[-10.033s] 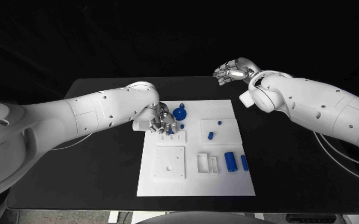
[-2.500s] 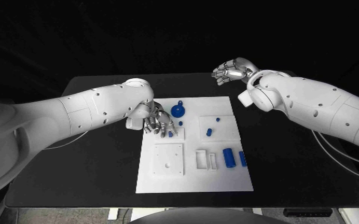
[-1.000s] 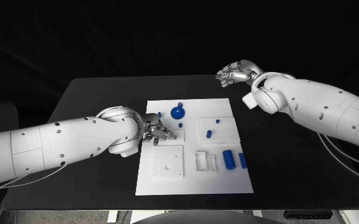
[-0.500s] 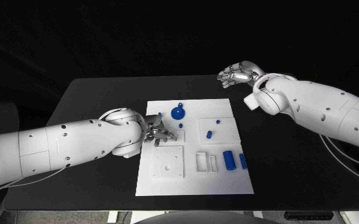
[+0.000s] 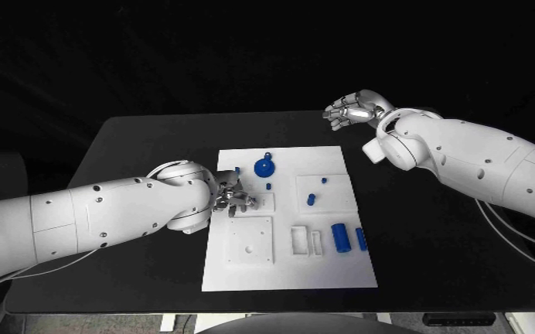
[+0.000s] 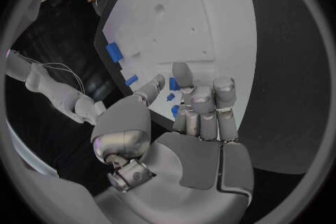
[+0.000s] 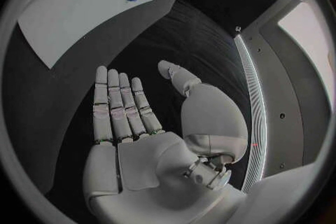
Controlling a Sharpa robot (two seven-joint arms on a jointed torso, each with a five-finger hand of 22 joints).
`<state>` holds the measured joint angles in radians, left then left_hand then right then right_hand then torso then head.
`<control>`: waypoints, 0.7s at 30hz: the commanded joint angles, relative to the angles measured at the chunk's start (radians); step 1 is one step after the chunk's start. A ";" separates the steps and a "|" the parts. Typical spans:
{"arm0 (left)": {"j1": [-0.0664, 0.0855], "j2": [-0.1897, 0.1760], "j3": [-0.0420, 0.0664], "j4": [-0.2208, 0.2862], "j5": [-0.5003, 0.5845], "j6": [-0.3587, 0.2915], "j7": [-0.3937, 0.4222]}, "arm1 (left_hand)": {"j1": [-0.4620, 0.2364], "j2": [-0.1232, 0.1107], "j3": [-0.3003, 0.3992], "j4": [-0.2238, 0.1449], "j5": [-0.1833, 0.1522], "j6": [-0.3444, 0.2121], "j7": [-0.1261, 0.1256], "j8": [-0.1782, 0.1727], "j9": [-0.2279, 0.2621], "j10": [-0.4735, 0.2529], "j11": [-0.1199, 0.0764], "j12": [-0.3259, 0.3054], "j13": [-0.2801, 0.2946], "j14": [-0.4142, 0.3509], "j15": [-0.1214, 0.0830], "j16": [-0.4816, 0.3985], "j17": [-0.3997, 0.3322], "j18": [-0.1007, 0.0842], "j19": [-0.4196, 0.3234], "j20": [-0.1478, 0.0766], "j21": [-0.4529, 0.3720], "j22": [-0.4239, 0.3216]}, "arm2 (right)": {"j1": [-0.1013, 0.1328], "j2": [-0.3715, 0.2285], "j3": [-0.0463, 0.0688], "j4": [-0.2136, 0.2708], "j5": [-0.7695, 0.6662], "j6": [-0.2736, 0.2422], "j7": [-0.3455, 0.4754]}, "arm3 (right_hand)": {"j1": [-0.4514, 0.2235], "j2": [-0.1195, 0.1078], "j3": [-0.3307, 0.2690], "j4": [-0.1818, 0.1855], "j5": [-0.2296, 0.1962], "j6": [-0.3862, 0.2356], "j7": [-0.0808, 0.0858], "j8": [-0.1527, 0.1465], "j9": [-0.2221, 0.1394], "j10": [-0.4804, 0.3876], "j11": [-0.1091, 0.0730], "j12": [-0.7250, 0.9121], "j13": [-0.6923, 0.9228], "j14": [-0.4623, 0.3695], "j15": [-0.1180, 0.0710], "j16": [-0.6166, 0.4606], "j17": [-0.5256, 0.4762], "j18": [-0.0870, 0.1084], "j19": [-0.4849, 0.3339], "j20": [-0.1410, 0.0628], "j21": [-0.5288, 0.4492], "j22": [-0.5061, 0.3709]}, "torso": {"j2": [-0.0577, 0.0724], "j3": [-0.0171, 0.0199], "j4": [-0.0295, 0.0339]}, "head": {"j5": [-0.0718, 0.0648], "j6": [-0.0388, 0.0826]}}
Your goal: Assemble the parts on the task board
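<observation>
My left robot hand (image 5: 232,198) sits low over the left edge of the task board (image 5: 284,272), just beside the small square block near the board's middle left. From my left wrist its fingers (image 6: 203,109) are curled partway in over the white plate, with small blue parts (image 6: 172,85) showing just past the fingertips. I cannot tell whether any of them is pinched or merely lies beneath the fingers.

My right robot hand (image 5: 355,109) is raised over the far right part of the black counter (image 5: 145,148), well apart from the board. From my right wrist its fingers (image 7: 119,106) are straight and side by side, thumb apart, palm bare, holding nothing.

On the board, a round blue disc with a stem (image 5: 265,167) stands near the far edge. 2 small blue pegs (image 5: 313,199) sit on the raised plate right of centre. 2 blue cylinders (image 5: 342,237) lie side by side near the right edge, next to white slotted holders (image 5: 302,240). A white square plate (image 5: 251,240) lies in the near left part.
</observation>
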<state>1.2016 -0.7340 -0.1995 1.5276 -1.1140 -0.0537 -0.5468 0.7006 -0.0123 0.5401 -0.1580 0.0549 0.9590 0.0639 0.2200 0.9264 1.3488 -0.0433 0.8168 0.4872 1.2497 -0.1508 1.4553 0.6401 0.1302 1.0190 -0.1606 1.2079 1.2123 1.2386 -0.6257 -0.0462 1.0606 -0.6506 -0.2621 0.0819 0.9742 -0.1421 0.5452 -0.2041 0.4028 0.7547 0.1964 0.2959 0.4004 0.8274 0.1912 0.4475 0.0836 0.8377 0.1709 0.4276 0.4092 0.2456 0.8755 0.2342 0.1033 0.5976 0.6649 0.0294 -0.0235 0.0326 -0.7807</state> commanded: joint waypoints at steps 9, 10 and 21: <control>-0.015 0.023 -0.001 -0.020 0.021 0.012 0.015 | 0.009 0.016 -0.016 -0.017 -0.003 0.009 -0.002 0.025 -0.016 0.005 -0.009 -0.008 0.004 0.001 -0.011 0.001 0.004 0.038 0.007 -0.072 0.007 0.000 | -0.003 0.000 0.000 0.005 -0.030 0.008 0.006 | -0.009 0.001 -0.005 0.001 0.003 -0.004 0.029 -0.001 -0.001 -0.001 0.002 0.005 -0.002 -0.005 0.003 0.006 -0.002 0.016 -0.005 -0.001 -0.006 -0.002 | 0.000 -0.0007 -0.0002 | -0.001 -0.002; -0.016 0.024 -0.001 -0.020 0.023 0.010 0.016 | 0.009 0.016 -0.016 -0.017 -0.003 0.009 -0.002 0.025 -0.016 0.006 -0.009 -0.008 0.004 0.001 -0.011 0.001 0.004 0.038 0.007 -0.072 0.007 0.000 | -0.003 0.000 0.000 0.005 -0.030 0.008 0.006 | -0.009 0.001 -0.005 0.001 0.003 -0.004 0.029 -0.001 -0.001 -0.001 0.002 0.005 -0.002 -0.005 0.003 0.006 -0.002 0.016 -0.005 -0.001 -0.006 -0.002 | 0.000 -0.0005 -0.0001 | -0.001 -0.002; -0.016 0.031 -0.001 -0.030 0.028 0.011 0.016 | -0.005 0.015 -0.029 -0.004 -0.004 0.003 -0.002 0.037 -0.030 0.007 -0.009 -0.011 0.006 0.002 -0.011 -0.001 0.006 0.037 0.007 -0.073 0.005 -0.002 | -0.005 0.001 0.000 0.005 -0.030 0.008 0.006 | -0.008 0.002 -0.005 0.001 0.003 -0.004 0.029 -0.001 -0.002 -0.001 0.002 0.005 -0.002 -0.005 0.003 0.006 -0.002 0.016 -0.005 -0.001 -0.006 -0.002 | 0.000 0.0003 0.0001 | -0.002 -0.002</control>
<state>1.1917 -0.7052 -0.1965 1.5005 -1.0955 -0.0553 -0.5331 0.7037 0.0018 0.5171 -0.1635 0.0550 0.9667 0.0606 0.2550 0.9149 1.3542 -0.0488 0.8089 0.4918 1.2534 -0.1544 1.4553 0.6452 0.1321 1.0189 -0.1604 1.2079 1.2112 1.2346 -0.6248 -0.0462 1.0642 -0.6703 -0.2618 0.0816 0.9742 -0.1421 0.5452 -0.2041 0.4028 0.7547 0.1964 0.2960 0.4004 0.8275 0.1912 0.4475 0.0827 0.8377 0.1709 0.4276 0.4084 0.2455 0.8755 0.2342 0.1033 0.5968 0.6651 0.0292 -0.0235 0.0307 -0.7828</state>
